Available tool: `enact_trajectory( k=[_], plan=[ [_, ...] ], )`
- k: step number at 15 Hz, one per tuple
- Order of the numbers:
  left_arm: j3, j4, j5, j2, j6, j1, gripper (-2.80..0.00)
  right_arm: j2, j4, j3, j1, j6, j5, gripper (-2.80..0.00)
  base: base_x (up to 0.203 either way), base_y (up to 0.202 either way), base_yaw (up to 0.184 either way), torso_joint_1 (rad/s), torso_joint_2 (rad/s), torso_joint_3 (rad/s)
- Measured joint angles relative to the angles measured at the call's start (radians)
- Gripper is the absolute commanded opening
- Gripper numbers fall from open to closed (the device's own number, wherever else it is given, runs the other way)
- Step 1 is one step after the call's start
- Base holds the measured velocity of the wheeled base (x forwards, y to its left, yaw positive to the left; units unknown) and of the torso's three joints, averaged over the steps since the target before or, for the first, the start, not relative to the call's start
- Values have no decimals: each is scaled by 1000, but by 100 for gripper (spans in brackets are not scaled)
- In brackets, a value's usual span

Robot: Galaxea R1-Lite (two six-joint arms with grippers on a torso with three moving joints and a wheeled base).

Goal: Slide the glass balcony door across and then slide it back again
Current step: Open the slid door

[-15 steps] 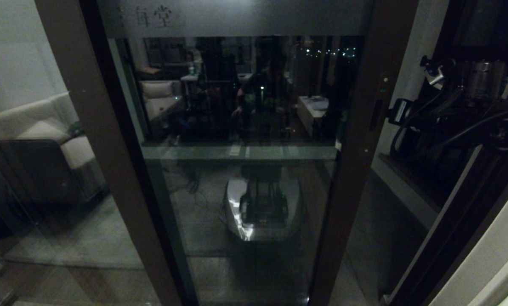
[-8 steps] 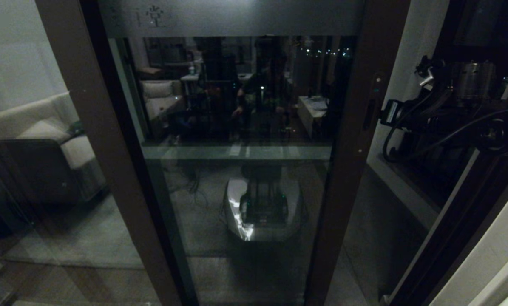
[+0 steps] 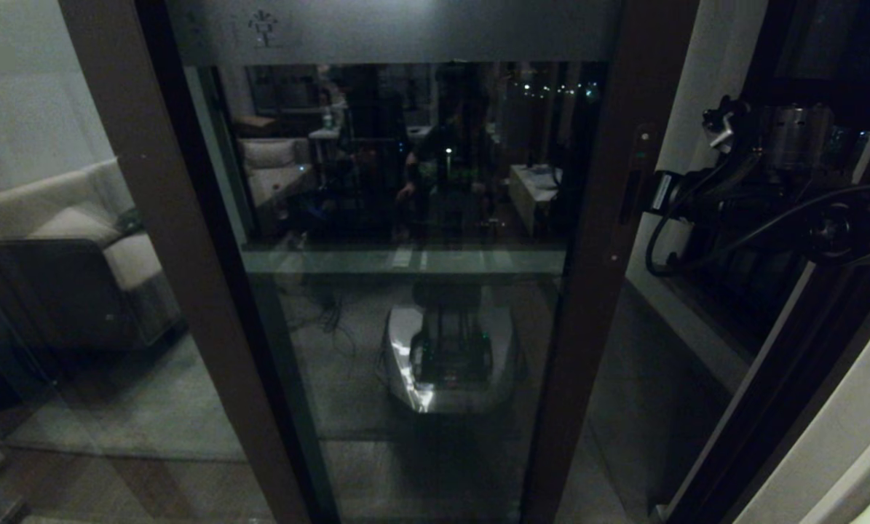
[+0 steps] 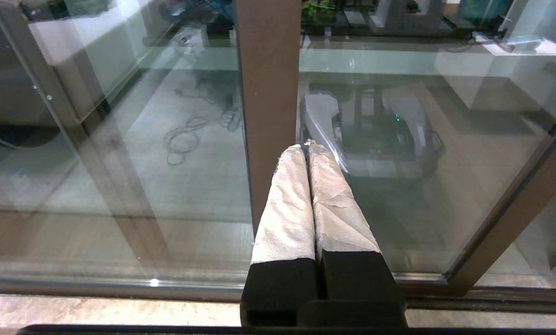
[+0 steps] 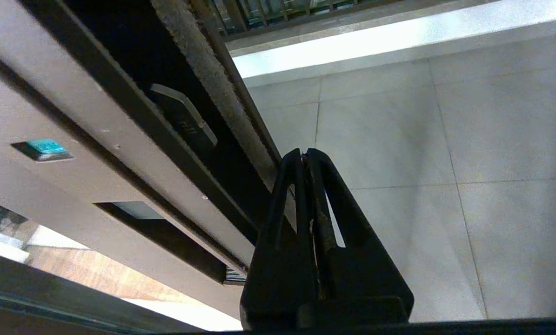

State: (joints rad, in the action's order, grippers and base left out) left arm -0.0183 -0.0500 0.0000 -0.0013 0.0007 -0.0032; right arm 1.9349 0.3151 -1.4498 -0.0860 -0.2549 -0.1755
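The glass balcony door (image 3: 405,182) fills the middle of the head view, with a frosted band on top and its brown stile (image 3: 598,276) on the right. A slim black handle (image 3: 630,195) sits in that stile. My right gripper (image 3: 650,198) is at handle height against the stile's outer edge. In the right wrist view this gripper (image 5: 304,156) is shut and empty, beside the edge's brush seal (image 5: 203,70) and the handle recess (image 5: 184,114). My left gripper (image 4: 305,146) is shut and empty, held low before a brown stile (image 4: 268,93), out of the head view.
A handle-less brown-framed panel (image 3: 172,255) showing the sofa (image 3: 78,218) stands at the left. The black-framed side window (image 3: 806,313) and a pale ledge (image 3: 697,327) crowd the right arm. Grey balcony tiles (image 5: 445,139) show past the door's edge. The robot's base reflects in the glass (image 3: 449,349).
The door's handle stile has slid a little to the left, widening the gap at the wall. My right gripper has moved left with it. The left arm has not moved.
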Motion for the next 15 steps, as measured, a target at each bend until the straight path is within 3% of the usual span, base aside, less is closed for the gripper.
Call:
enact_trajectory(
  k=[9, 15],
  plan=[
    [0, 0, 0, 0, 1, 0, -280, 1, 0, 5, -23, 0, 2, -280, 0, 0, 0, 0, 0, 0],
    [0, 0, 0, 0, 0, 0, -280, 8, 1, 11, -65, 1, 60, -280, 0, 0, 0, 0, 0, 0]
  ],
)
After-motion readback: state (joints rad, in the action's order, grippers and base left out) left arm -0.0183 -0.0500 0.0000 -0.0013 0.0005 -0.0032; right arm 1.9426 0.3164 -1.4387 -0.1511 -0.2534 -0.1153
